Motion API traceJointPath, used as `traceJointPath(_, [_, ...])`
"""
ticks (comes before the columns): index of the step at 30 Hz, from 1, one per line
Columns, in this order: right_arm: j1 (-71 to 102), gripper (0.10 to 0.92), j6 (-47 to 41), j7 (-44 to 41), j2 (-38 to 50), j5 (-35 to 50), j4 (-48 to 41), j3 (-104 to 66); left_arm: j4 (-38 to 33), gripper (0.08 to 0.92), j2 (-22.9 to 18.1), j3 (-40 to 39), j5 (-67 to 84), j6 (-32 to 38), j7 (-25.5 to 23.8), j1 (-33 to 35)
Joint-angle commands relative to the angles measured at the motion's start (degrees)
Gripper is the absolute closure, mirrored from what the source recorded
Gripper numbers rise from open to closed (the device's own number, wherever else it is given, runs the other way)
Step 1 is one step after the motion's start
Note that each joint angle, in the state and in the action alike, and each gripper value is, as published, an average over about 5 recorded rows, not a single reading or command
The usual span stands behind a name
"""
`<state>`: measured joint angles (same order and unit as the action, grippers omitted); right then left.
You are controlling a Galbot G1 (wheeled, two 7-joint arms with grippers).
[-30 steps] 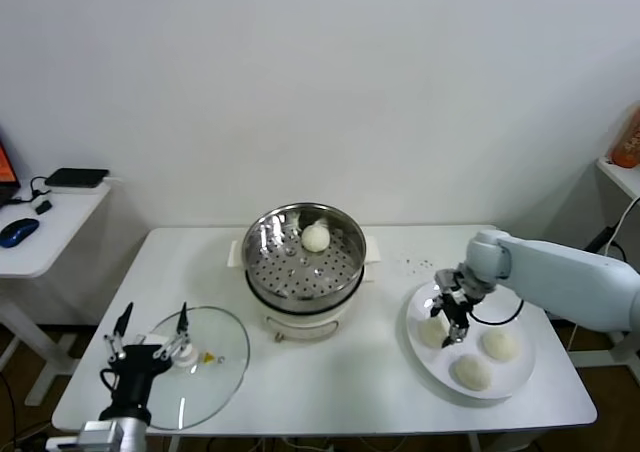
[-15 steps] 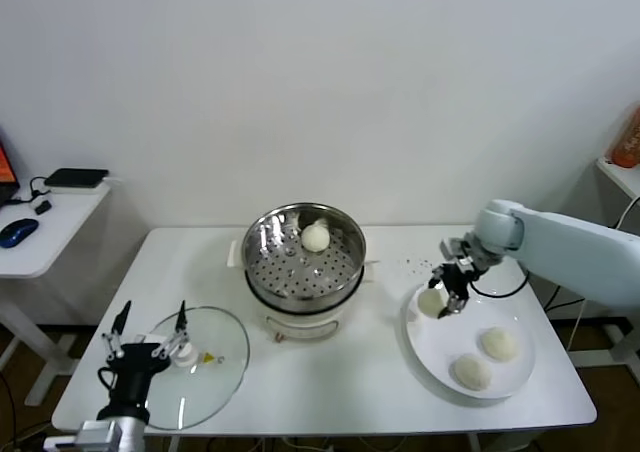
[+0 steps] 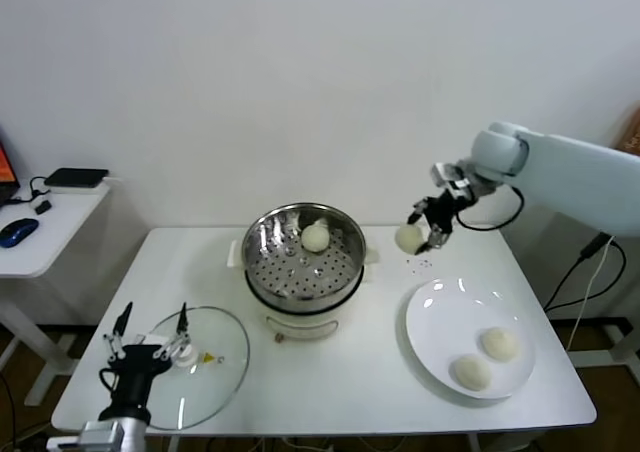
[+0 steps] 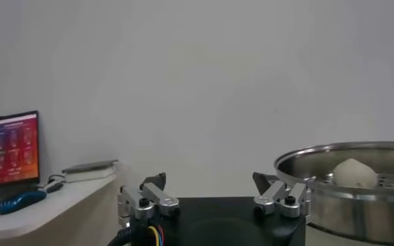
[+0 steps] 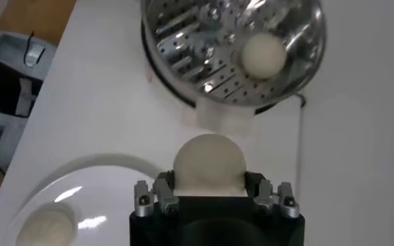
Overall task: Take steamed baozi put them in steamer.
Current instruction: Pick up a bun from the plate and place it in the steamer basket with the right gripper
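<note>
My right gripper (image 3: 420, 232) is shut on one steamed baozi (image 3: 408, 238), a smooth cream-white bun held in the air to the right of the steamer (image 3: 300, 297) and beyond the white plate (image 3: 440, 322). In the right wrist view the bun (image 5: 209, 164) fills the gap between the fingers of the right gripper (image 5: 209, 179), with the steamer (image 5: 197, 73) farther off. Another baozi (image 3: 316, 237) lies on the perforated tray. Two more baozi (image 3: 500, 344) (image 3: 471, 372) rest on the plate. My left gripper (image 3: 155, 314) stays parked and open at the near left.
A round glass lid (image 3: 215, 357) lies flat on the table under the left gripper. A side table (image 3: 40, 232) with a mouse and small devices stands to the far left. Behind the table is a white wall.
The right gripper has lifted one baozi off the plate and carried it up and toward the steamer. Two buns stay on the plate. The left arm has not moved.
</note>
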<state>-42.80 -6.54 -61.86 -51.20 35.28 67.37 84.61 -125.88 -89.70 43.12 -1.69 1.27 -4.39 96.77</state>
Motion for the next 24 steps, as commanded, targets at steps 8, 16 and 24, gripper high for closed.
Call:
traceJointPath(8, [-2.88,0.364,-1.83,0.07,-17.37,6.44,-8.48,-1.75,-0.53,0.177,0.04,-0.09,-0.42,-0.27,0.11,-0.49])
traceJointPath(16, [5.82,0.364,-4.04,1.14,-27.56,2.08,-14.56,-6.53,-1.17,0.177,0.28,-0.01,-0.49,-0.57,0.24,-0.55])
traceJointPath(24, [12.28,0.364,-4.92,1.98,-31.82,-0.28,-19.34,-9.19,-1.57,0.177,0.59,0.22,-0.52,-0.8,0.26,-0.62])
